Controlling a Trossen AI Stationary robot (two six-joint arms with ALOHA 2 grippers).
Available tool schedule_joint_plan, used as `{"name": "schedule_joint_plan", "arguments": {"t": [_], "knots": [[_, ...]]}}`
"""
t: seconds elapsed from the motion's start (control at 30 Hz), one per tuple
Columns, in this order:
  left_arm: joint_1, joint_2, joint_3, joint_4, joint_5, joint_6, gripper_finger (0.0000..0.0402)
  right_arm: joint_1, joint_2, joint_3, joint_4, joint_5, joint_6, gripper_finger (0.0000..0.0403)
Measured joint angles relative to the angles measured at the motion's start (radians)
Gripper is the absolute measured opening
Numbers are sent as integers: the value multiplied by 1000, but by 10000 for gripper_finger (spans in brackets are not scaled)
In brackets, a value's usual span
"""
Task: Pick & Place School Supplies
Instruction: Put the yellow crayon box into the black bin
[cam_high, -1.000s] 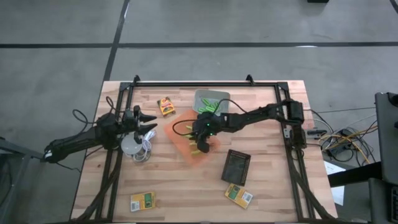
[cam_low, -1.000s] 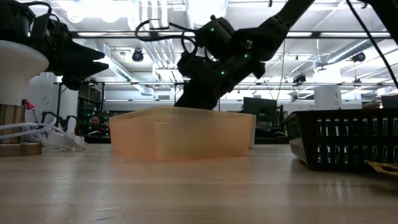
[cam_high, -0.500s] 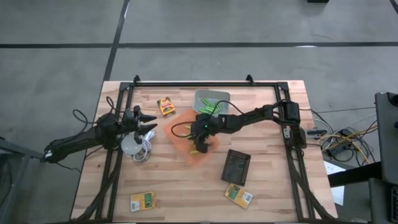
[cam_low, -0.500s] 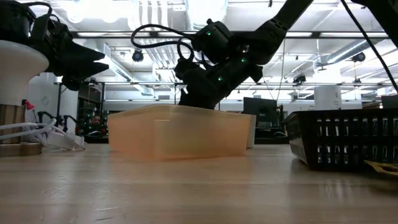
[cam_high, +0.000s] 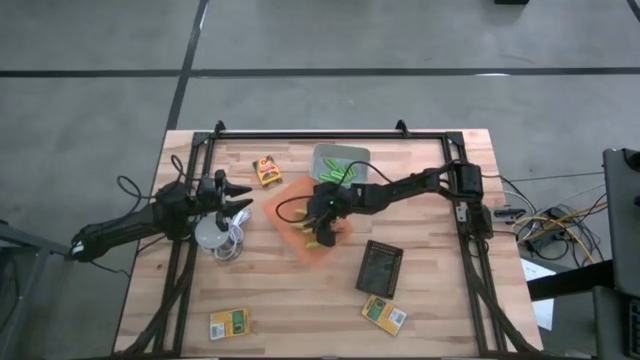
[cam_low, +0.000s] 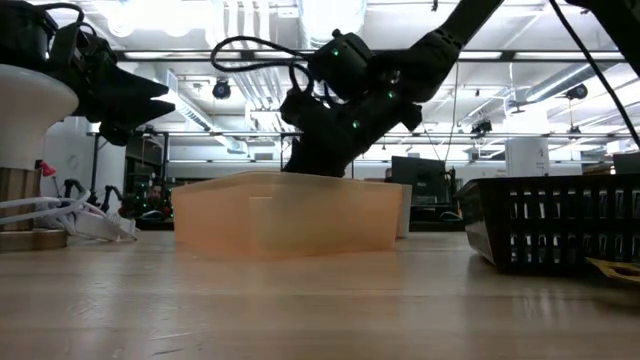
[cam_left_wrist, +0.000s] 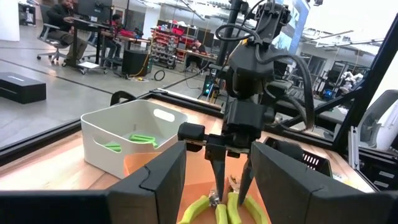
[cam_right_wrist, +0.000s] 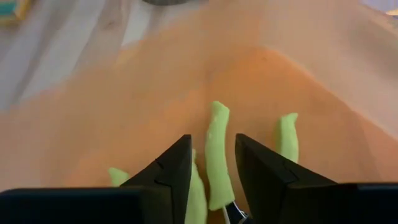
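the right gripper hangs low inside the orange bin, its jaws part open around a lime-green stick that lies on the bin floor among others, no longer pinched. if the fingers lift while snagging it, the stick could tip out. the left gripper waits half open, empty, above the white round thing.

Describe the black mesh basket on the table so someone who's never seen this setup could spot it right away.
Start at the orange bin in the middle of the wooden table. Toward the front right corner lies a flat black mesh basket, just above a yellow-and-green box. It is the table's only black, slotted container.
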Motion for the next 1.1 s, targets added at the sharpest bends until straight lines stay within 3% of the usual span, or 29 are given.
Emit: {"name": "schedule_joint_plan", "arguments": {"t": [0.47,0.7,0.87,1.1], "knots": [[0,0,0,-1,0,0,188,-3,-406,5,99,-28,-17,129],[0,0,0,-2,0,0,188,7,-605,-50,-69,-46,-73,130],[0,0,0,-2,0,0,188,19,-751,-152,-178,-4,-61,130],[0,0,0,-2,0,0,188,29,-977,-360,-132,96,37,130]]}}
